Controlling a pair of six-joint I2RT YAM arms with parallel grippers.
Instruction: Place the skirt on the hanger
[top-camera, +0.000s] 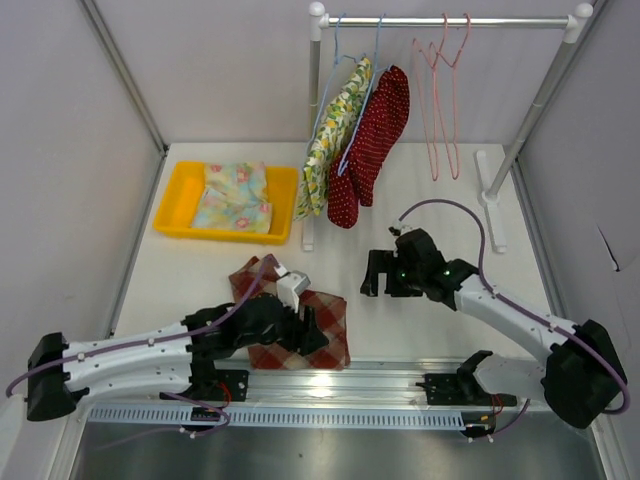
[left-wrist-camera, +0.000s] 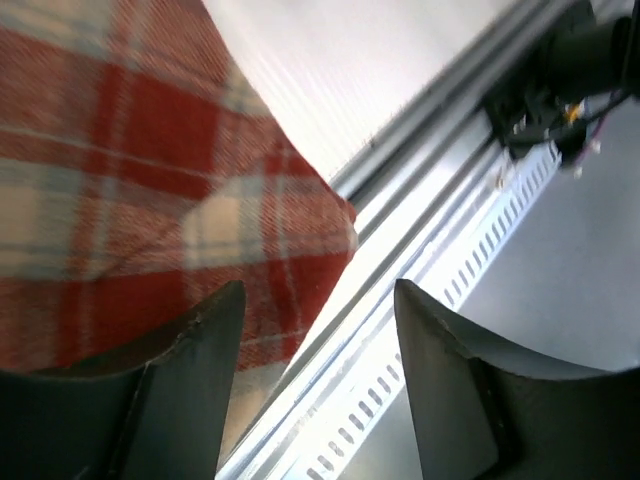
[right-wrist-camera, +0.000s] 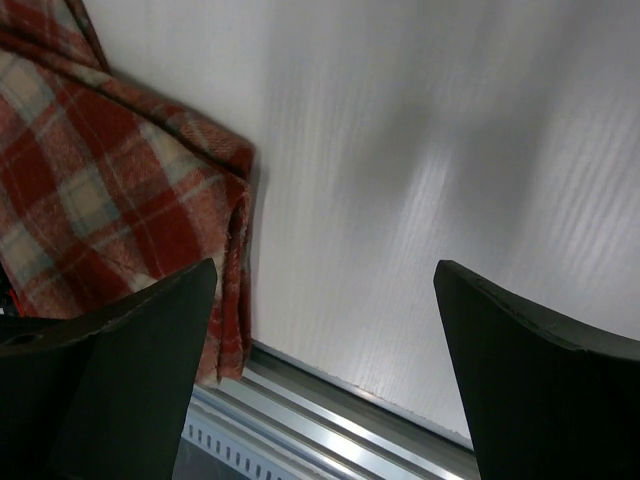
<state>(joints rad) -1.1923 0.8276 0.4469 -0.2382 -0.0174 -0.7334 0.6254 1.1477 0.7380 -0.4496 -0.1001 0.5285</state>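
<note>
The red plaid skirt (top-camera: 325, 318) lies flat on the table near its front edge; it also shows in the left wrist view (left-wrist-camera: 120, 170) and the right wrist view (right-wrist-camera: 100, 190). My left gripper (top-camera: 318, 345) hovers open over the skirt's front right corner, with one finger (left-wrist-camera: 190, 370) over the cloth and the other (left-wrist-camera: 450, 390) over the metal rail. My right gripper (top-camera: 373, 274) is open and empty, over bare table just right of the skirt. Two empty pink hangers (top-camera: 441, 100) hang on the rack's rail (top-camera: 450, 21).
Two blue hangers carry a floral garment (top-camera: 330, 135) and a red dotted one (top-camera: 372, 140). A yellow tray (top-camera: 170, 205) holds folded floral cloth (top-camera: 235, 197) at the back left. A metal rail (top-camera: 400, 380) runs along the table's front edge. The rack's right foot (top-camera: 491, 200) stands on the table at the back right.
</note>
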